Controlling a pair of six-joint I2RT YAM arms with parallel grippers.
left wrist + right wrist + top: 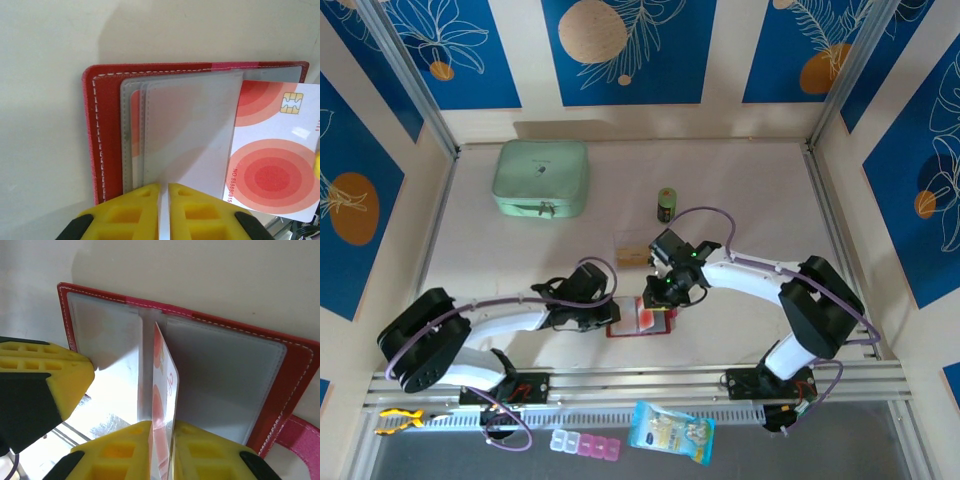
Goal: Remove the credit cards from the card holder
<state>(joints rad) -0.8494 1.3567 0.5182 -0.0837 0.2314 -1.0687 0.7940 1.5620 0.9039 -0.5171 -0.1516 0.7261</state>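
so the wallet lies open near the table's front edge, left gripper nearly closed, pinching a clear sleeve, right gripper squeezed narrow on a red-and-white card standing edge-up

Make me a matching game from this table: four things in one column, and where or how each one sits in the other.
1. mint-green case
2. card holder
3. tan card
4. white card with red circles

A. lying open on the near side of the table
B. far left of the table
C. poking out from a clear sleeve
D. flat on the table, mid-table

Pairs: 1-B, 2-A, 3-D, 4-C
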